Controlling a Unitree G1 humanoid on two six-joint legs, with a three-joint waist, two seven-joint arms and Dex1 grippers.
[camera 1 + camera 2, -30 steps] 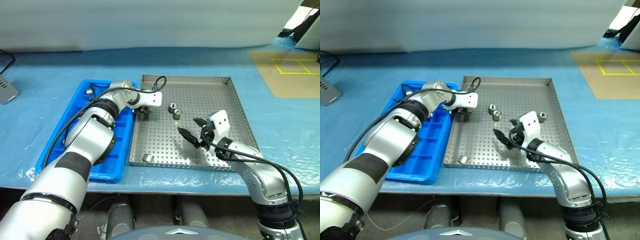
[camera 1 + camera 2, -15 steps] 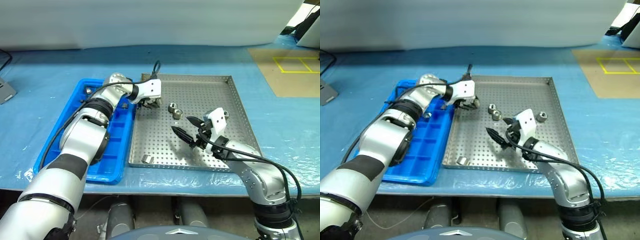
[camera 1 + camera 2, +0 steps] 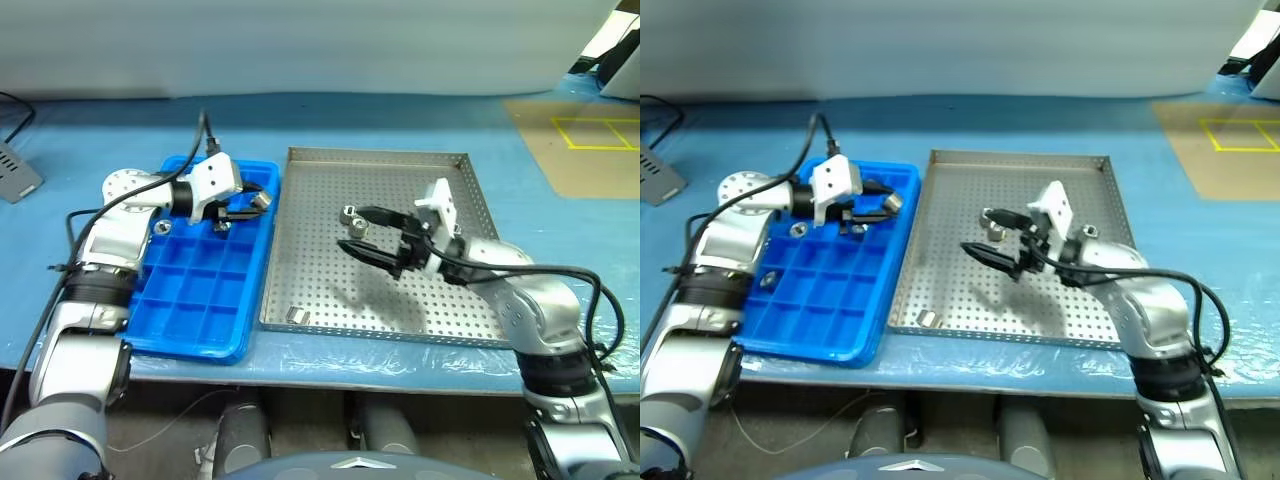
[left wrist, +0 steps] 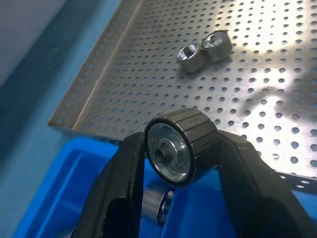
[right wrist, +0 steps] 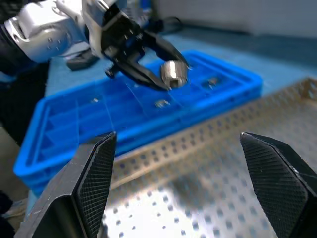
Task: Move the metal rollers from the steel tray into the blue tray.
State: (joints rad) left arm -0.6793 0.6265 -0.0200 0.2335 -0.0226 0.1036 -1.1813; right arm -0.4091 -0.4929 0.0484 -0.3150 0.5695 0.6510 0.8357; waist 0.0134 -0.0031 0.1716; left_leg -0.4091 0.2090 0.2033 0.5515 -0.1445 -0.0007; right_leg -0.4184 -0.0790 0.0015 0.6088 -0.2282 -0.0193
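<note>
My left gripper [image 3: 254, 204] is shut on one metal roller [image 4: 181, 146], a shiny short cylinder with a dark centre, and holds it just above the far right compartments of the blue tray [image 3: 185, 338]. Another roller [image 3: 162, 228] lies in a compartment on the blue tray's left side. In the steel tray [image 3: 400, 180] a touching pair of rollers [image 3: 350, 214] sits near the middle, and a single one [image 3: 295, 315] lies by the near left rim. My right gripper [image 3: 357, 230] hovers open over the steel tray's middle, beside the pair, holding nothing.
The two trays sit side by side on a blue-covered table [image 3: 560, 250]. One more roller [image 3: 1090, 231] lies behind my right hand in the steel tray. A grey device [image 3: 18, 182] sits at the far left, and a brown floor patch with yellow tape [image 3: 585, 140] lies at the far right.
My left gripper has lifted the roller from the steel tray's left side and carried it left over the blue tray. My right gripper has risen a little and turned toward the left, staying open.
</note>
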